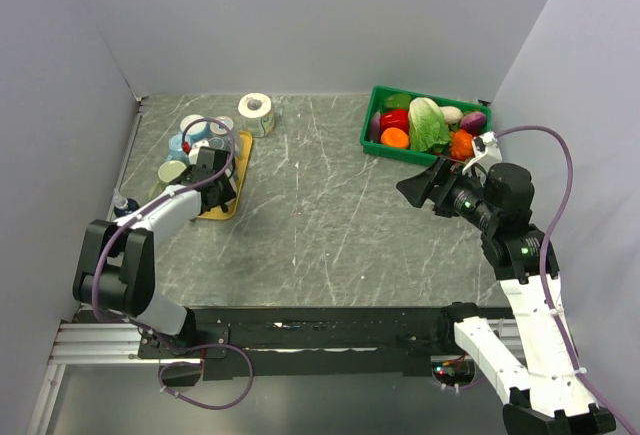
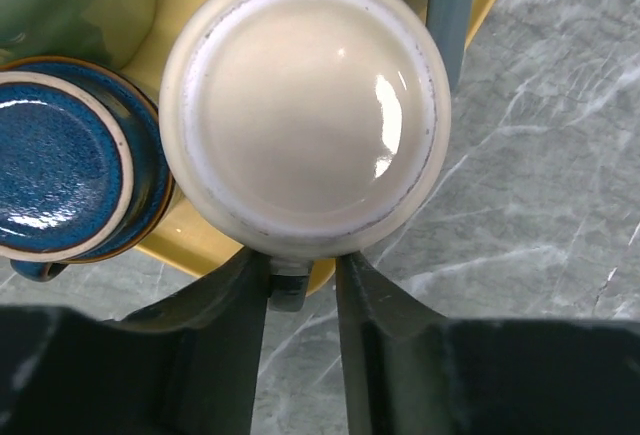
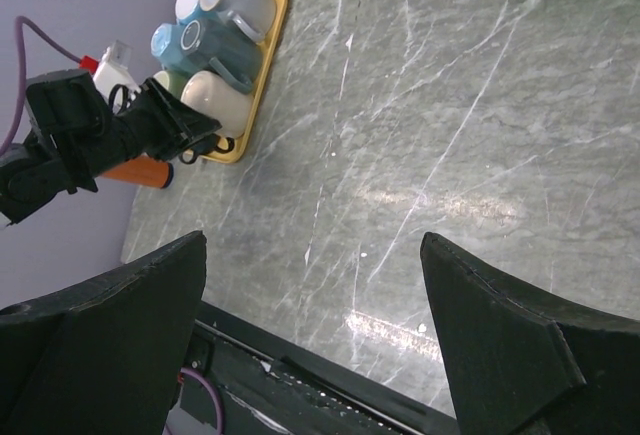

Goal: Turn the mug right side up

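mug [image 2: 305, 105] base-up on tray [image 2: 190, 245], left edge of counter [image 1: 330, 205]; left fingers [image 2: 225, 325] narrow, seemingly pinching handle; right fingers [image 3: 500, 335] wide apart.

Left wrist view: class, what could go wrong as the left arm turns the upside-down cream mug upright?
1. The left gripper pinches the glossy cream ceramic mug only at one edge, so it may slip or swing.
2. The blue speckled mug stands close beside it on the yellow tray; turning could knock it.

The marbled table [image 1: 320, 225] carries a yellow tray [image 1: 241, 167], a green crate [image 1: 420, 92] and a white roll [image 1: 256, 113].
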